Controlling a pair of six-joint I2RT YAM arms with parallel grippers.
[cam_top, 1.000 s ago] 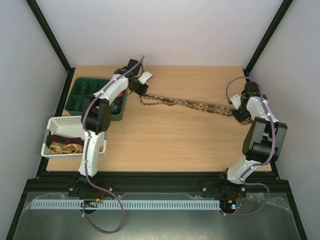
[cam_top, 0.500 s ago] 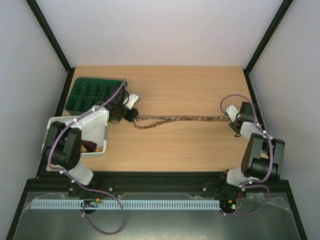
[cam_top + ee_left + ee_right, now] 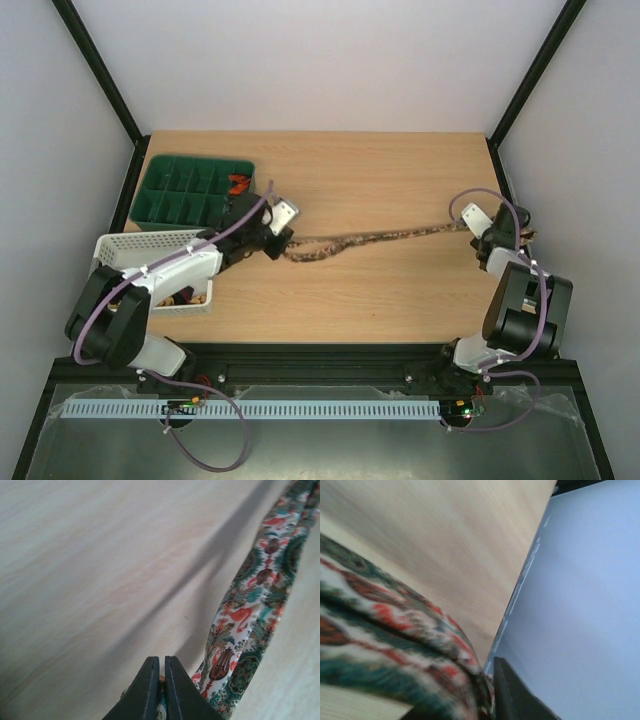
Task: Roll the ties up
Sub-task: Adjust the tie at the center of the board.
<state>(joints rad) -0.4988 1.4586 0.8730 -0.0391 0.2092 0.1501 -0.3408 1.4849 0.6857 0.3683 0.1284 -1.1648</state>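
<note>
A floral-patterned tie [image 3: 375,237] lies as a long strip across the middle of the wooden table [image 3: 380,170]. My left gripper [image 3: 279,240] is shut on its left end, where the strip bunches into a small bend. In the left wrist view the jaws [image 3: 161,660] pinch fabric and the tie [image 3: 250,625] runs up to the right. My right gripper [image 3: 477,228] is shut on the right end near the table's right edge. In the right wrist view the tie [image 3: 395,645] drapes over the jaws and one dark finger [image 3: 512,695] shows.
A green compartment tray [image 3: 185,175] sits at the back left, with a small orange-red item [image 3: 238,183] in one compartment. A white basket [image 3: 125,248] stands in front of it, mostly hidden by my left arm. Black frame posts and white walls border the table.
My left gripper has moved right and nearer with the tie's end, uncovering the green tray. The tie now sags with a bend on the left. My right gripper shifted slightly right.
</note>
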